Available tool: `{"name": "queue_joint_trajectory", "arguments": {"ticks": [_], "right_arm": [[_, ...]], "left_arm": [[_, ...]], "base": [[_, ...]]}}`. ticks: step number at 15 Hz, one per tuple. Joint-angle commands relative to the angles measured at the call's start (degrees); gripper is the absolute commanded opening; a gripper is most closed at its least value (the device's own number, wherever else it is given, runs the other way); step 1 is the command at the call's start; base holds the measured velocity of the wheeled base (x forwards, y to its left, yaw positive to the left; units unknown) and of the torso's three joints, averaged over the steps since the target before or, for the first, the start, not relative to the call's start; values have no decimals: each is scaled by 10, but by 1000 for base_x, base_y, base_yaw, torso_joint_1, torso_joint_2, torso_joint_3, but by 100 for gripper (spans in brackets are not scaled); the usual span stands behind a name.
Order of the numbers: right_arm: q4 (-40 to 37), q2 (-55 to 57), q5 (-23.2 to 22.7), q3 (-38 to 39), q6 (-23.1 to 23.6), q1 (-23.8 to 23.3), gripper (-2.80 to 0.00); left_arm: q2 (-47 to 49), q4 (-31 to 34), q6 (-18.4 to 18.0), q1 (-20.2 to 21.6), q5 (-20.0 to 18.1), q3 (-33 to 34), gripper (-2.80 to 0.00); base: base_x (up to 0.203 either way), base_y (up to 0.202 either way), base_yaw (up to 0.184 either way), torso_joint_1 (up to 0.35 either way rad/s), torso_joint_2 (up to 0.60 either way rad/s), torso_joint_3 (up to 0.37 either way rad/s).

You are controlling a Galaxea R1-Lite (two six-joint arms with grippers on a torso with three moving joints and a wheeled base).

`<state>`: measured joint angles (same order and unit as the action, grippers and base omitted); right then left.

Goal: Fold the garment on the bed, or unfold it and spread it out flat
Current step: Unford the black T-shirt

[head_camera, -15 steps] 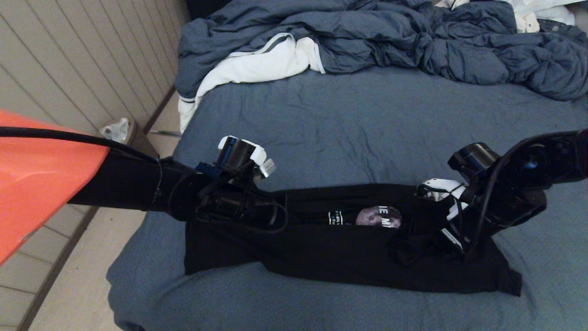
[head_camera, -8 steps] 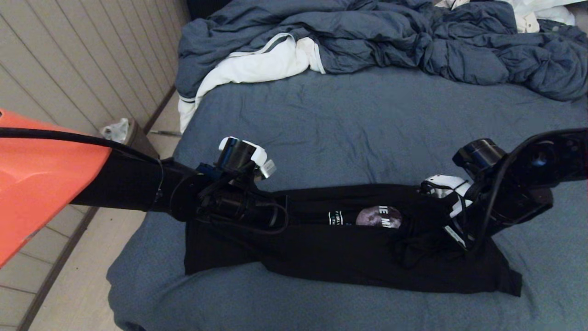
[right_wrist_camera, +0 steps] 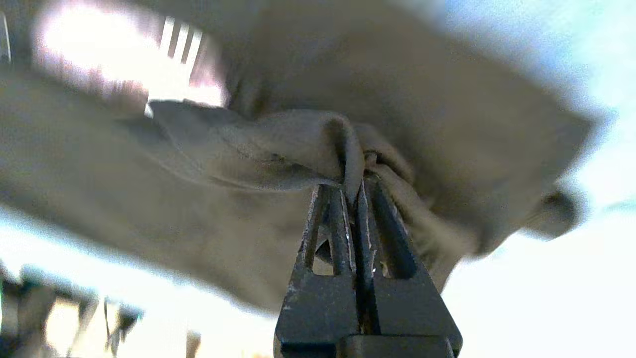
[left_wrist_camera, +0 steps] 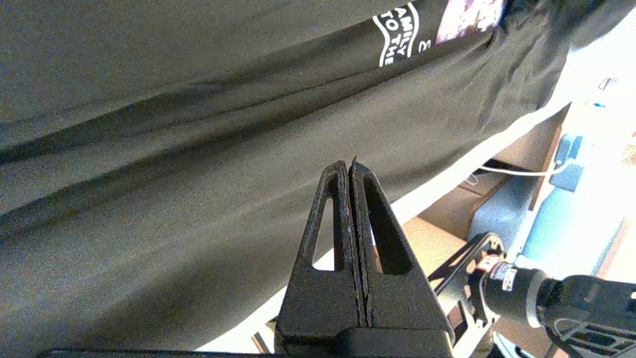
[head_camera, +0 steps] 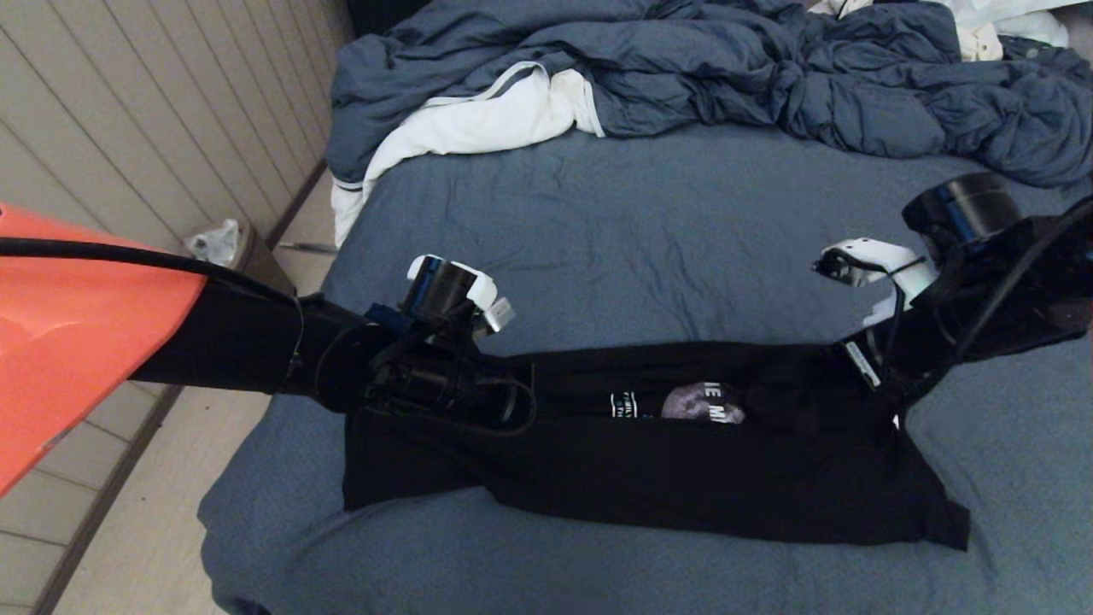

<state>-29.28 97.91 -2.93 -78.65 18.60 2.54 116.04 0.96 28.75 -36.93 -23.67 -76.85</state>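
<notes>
Both arms reach in low over the near part of the bed (head_camera: 649,248). The left gripper (left_wrist_camera: 351,171) lies on the garment's (head_camera: 649,470) left end, its 2 fingers pressed together with no cloth visibly between them. The right gripper (right_wrist_camera: 354,191) is raised at the shirt's right end, fingers clamped on a bunched fold of black fabric. The garment stretches across the sheet between them, moon print (head_camera: 704,401) partly showing. A rumpled duvet (head_camera: 768,77) and white cloth (head_camera: 478,120) lie well beyond. A small bin (head_camera: 226,248) stands on the floor beside the bed.
</notes>
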Motion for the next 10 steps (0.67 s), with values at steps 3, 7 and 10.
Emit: {"name": "queue_joint_trajectory", "arguments": {"ticks": [3,7,10], "right_arm": [[124,50,18,-26,-56,-10,-280],[250,92,44,-42,-114,-12,-280],[309,135,106,-75,-152,-11,-280]], "left_arm": [[-6,0,3,0,-1,0,-280],[-17,-1,4,0,0,-3,-280],[-24,-1,4,0,0,-1,-280]], "base": [[0,0,0,0,0,0],[0,0,0,0,0,0],[0,0,0,0,0,0]]}}
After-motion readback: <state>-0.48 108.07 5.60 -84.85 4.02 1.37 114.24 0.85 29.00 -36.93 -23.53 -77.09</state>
